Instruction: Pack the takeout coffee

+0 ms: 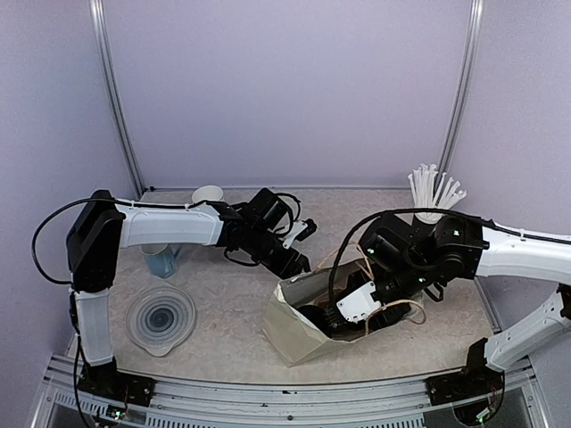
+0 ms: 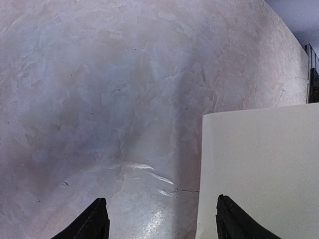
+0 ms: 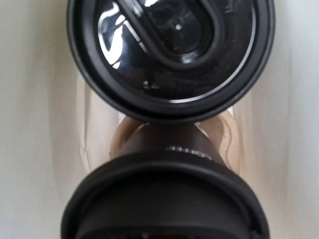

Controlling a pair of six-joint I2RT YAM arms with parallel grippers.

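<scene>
Two black lidded cups, the upper cup [image 3: 169,55] and the lower cup [image 3: 164,199] with small white lettering, sit in a brown pulp carrier tray [image 3: 122,142] inside the cream paper bag [image 1: 299,325]. My right gripper [image 1: 357,305] reaches into that bag, and I cannot tell how its jaws stand. My left gripper [image 2: 159,219] is spread wide and holds nothing, at the bag's edge.

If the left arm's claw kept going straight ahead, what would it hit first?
Probably the bare table beside the paper bag, though depth is unclear; one jaw of the left gripper lines up with the bag's edge.
</scene>
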